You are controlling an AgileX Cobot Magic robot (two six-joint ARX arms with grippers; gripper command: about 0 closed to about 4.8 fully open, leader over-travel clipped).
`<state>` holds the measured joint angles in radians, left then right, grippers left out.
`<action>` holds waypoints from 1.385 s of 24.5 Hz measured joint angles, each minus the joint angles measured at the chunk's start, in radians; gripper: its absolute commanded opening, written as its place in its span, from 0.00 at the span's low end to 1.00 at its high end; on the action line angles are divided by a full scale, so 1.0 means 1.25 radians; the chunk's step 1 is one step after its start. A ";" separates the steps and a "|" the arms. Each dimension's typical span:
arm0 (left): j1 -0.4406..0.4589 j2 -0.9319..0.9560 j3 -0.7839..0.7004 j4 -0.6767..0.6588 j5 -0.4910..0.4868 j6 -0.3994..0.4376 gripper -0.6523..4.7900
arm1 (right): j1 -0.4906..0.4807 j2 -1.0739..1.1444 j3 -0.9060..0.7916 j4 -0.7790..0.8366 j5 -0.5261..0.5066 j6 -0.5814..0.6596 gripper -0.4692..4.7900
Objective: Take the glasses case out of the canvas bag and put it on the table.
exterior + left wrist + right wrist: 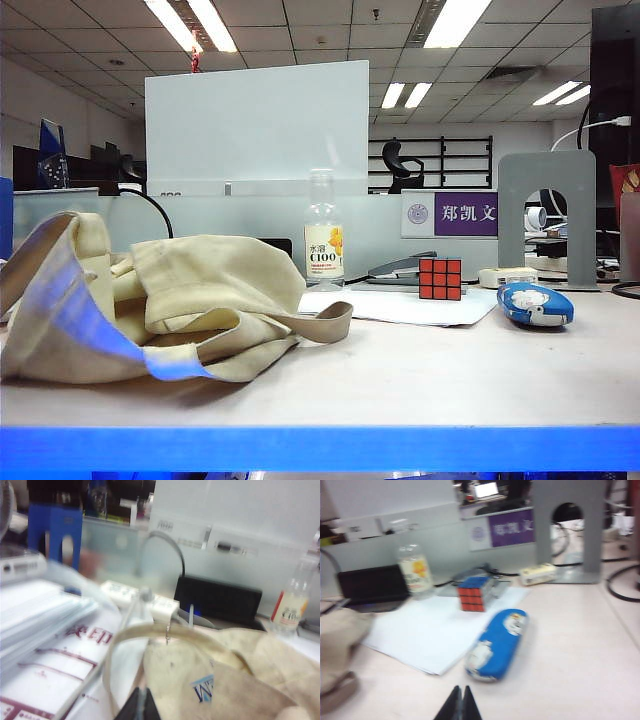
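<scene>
Now both claws pinched together and empty: left claw [142, 707] drawn back in front of the canvas bag [235, 680], right claw [458, 705] drawn back well short of the glasses case [496, 644].

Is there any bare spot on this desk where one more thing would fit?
Yes. The widest free patch is the front strip of the table, between the canvas bag and the glasses case, behind the blue edge. It is crowded farther back, around the bottle, Rubik's cube and white paper.
</scene>
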<state>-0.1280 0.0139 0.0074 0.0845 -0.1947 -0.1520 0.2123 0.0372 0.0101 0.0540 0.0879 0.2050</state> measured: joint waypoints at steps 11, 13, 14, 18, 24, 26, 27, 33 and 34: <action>0.002 0.000 0.000 -0.119 -0.028 0.055 0.11 | 0.000 0.000 0.000 -0.150 0.034 -0.065 0.08; 0.002 0.000 0.000 -0.119 -0.042 0.067 0.11 | 0.002 0.005 0.000 -0.182 0.026 -0.065 0.08; 0.002 0.000 0.000 -0.119 -0.050 0.071 0.11 | 0.002 0.008 0.000 -0.183 0.022 -0.065 0.08; 0.001 -0.001 0.000 -0.121 -0.069 0.074 0.11 | 0.001 0.005 0.000 -0.183 0.020 -0.065 0.08; 0.001 -0.001 0.000 -0.137 -0.062 0.074 0.11 | 0.001 0.005 0.000 -0.182 0.019 -0.062 0.08; 0.001 -0.001 0.000 -0.138 -0.062 0.073 0.11 | 0.001 0.005 0.000 -0.180 0.019 -0.062 0.08; 0.001 -0.001 0.000 -0.138 -0.062 0.073 0.11 | 0.001 0.005 0.000 -0.180 0.019 -0.062 0.08; 0.001 -0.002 0.000 -0.138 -0.062 0.073 0.11 | 0.001 0.004 0.000 -0.179 0.019 -0.062 0.08; 0.001 -0.002 0.000 -0.138 -0.062 0.073 0.11 | 0.001 0.004 0.000 -0.179 0.019 -0.062 0.08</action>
<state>-0.1268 0.0120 0.0074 -0.0879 -0.2726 -0.0605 0.2138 0.0422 0.0101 -0.1703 0.1116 0.1272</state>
